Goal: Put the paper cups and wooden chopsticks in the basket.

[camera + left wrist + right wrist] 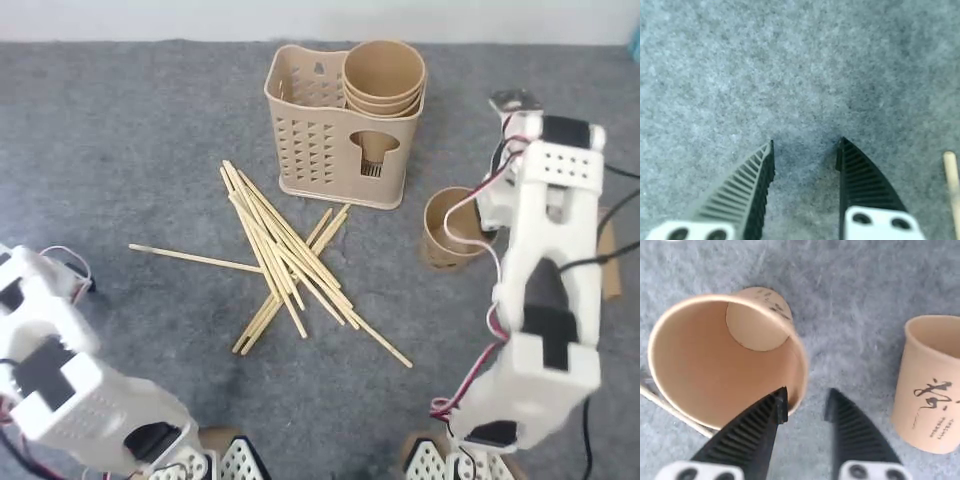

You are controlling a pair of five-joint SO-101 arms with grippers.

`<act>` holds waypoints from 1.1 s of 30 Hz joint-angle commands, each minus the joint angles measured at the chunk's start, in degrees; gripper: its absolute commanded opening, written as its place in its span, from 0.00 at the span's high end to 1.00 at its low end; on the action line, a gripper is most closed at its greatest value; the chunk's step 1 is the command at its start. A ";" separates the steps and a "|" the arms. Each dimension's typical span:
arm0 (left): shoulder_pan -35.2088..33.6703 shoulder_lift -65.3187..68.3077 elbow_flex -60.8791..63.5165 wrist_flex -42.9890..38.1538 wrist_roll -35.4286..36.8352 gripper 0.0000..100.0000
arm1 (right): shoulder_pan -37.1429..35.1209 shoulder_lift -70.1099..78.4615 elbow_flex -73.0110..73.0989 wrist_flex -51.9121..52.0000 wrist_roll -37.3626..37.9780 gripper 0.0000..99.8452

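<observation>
Bright, even, diffuse light; soft faint shadows under chopsticks (285, 260), beside basket (320, 150), between fingers (752, 185).

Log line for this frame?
left tool open over mat | right tool open at cup rim | chopsticks loose | basket holds stacked cups

A mottled grey nap is seen on the table covering (790, 60) under the left pincer (805, 150), whose ribbed fingers (752, 185) are black on white mounts. The right pincer (807, 400) is coloured the same. The paper cup (725, 360) at its tips is shown in kraft brown, with black brush-script marks on its outer wall; the same marks are borne by the second cup (930, 385) just beside that pincer. Farther from it, the basket (320, 150) is rendered in beige with rows of small rectangular holes, the stacked cups (385, 75) in brown, and the chopsticks (285, 255) in pale wood.
</observation>
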 commanded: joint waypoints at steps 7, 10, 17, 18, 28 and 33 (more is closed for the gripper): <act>1.49 0.00 -1.10 0.35 -0.62 0.80 | 0.92 -11.82 17.85 -20.79 -0.79 0.95; 1.49 0.00 -1.10 0.35 -0.62 0.80 | 1.01 -12.97 17.93 -21.41 -0.79 1.00; 1.49 0.00 -1.10 0.35 -0.62 0.80 | 1.01 -22.46 13.80 -17.89 -5.19 0.99; 1.49 0.00 -1.10 0.35 -0.62 0.80 | 0.92 -23.78 10.90 -15.60 -5.80 0.99; 1.49 0.00 -1.01 0.35 -0.62 0.80 | -6.20 -18.68 -30.51 3.30 -13.01 0.99; 1.49 0.09 -1.01 0.35 -0.62 0.80 | -10.33 -10.68 -49.23 5.58 -18.73 0.99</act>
